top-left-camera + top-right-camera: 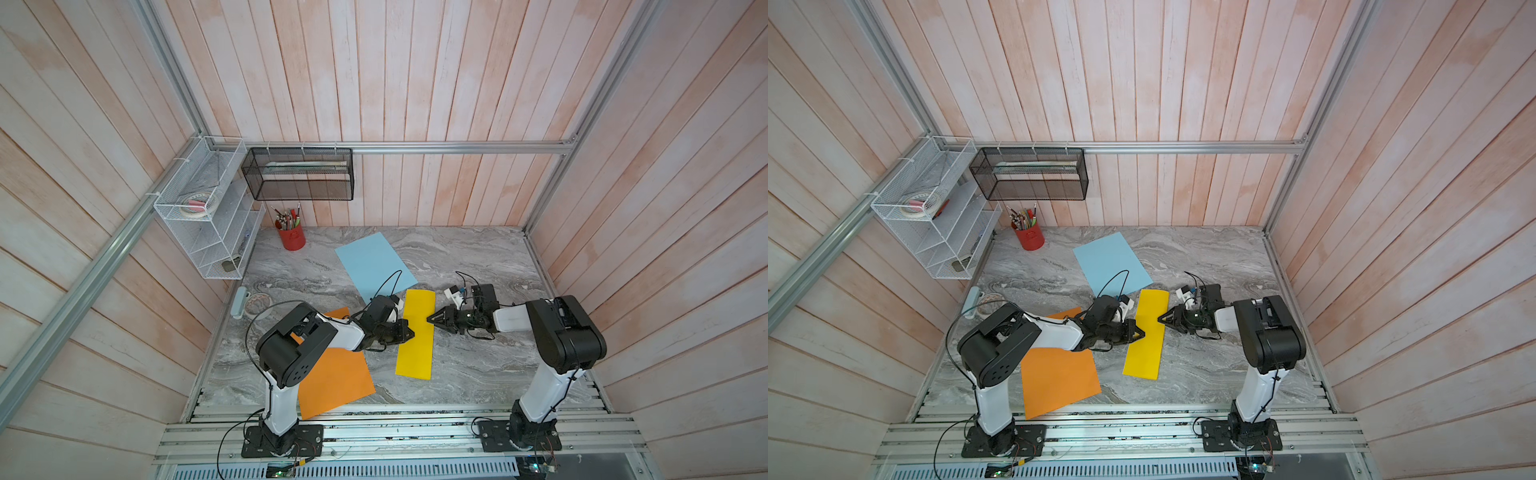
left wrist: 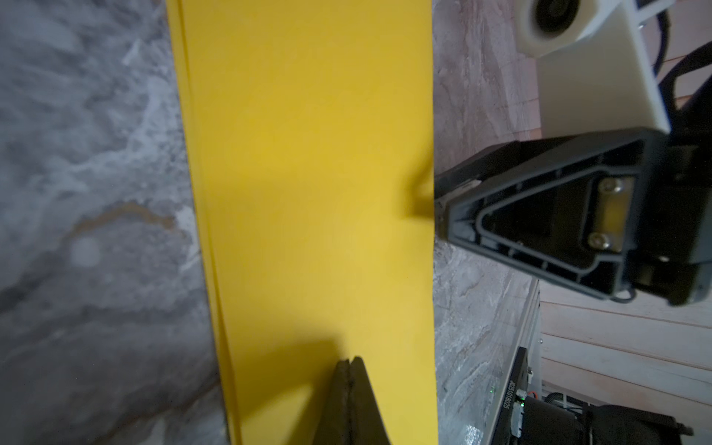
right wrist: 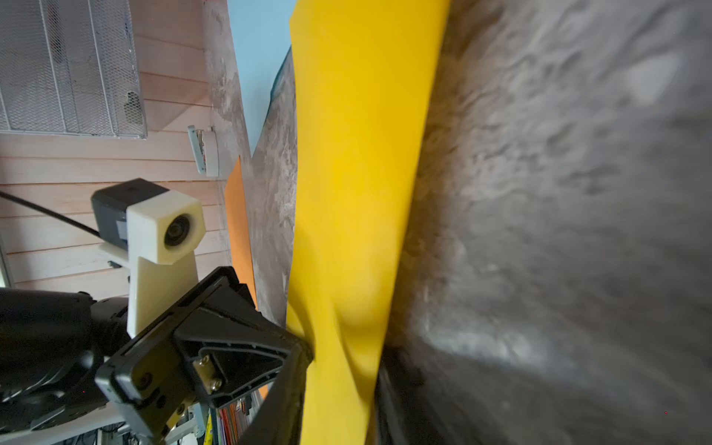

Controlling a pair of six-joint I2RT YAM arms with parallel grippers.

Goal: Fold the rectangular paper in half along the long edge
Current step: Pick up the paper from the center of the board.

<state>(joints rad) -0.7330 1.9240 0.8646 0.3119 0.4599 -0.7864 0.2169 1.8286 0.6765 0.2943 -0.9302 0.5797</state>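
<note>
The rectangular paper (image 1: 415,345) (image 1: 1144,349) is yellow and lies on the marble table as a long narrow strip, folded along its length. Its two layers show slightly offset along one long edge in the left wrist view (image 2: 308,154). My left gripper (image 1: 411,333) (image 1: 1143,333) (image 2: 350,360) is shut, its tip resting on top of the strip near its left long edge. My right gripper (image 1: 429,319) (image 1: 1159,319) (image 3: 339,404) sits at the opposite long edge with its jaws apart. The buckled edge of the paper (image 3: 358,154) passes between them.
A blue sheet (image 1: 374,266) lies behind the strip, and an orange sheet (image 1: 336,374) partly under my left arm. A red pen cup (image 1: 292,237), a white wire rack (image 1: 208,216) and a black mesh basket (image 1: 299,174) stand at the back left. A roll of tape lies by the left wall.
</note>
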